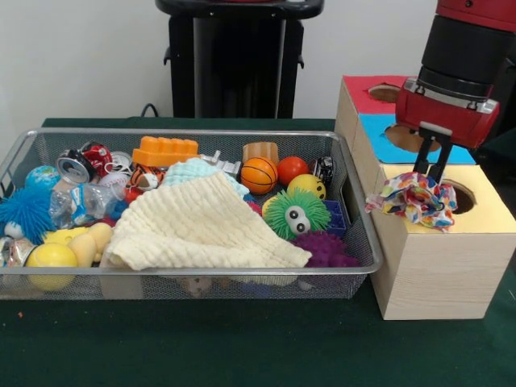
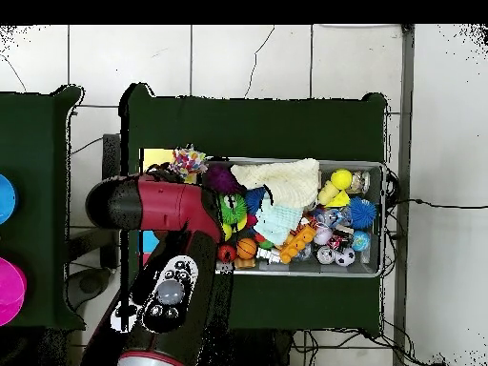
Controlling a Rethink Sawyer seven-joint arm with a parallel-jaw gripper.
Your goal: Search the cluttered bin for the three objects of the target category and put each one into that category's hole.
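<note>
My gripper [image 1: 430, 176] is shut on a wad of white cloth [image 1: 415, 200] printed with red, blue, yellow and green patches. It holds the wad over the yellow top of the largest wooden box [image 1: 484, 219], just left of the round hole [image 1: 462, 196]. The wad hangs partly over the box's left edge. In the overhead view the wad [image 2: 189, 160] shows beside the yellow top [image 2: 155, 157], and the arm [image 2: 157, 205] hides the gripper. The silver wire-mesh bin [image 1: 201, 272] stands left of the boxes. No other printed wad shows in it.
In the bin a cream knitted cloth [image 1: 201, 226] covers the middle, with a mint cloth [image 1: 193, 169], spiky rubber balls [image 1: 296, 214], a basketball [image 1: 259, 175], cans and toys around it. Blue-topped [image 1: 379, 133] and red-topped [image 1: 363, 87] boxes stand behind the yellow one.
</note>
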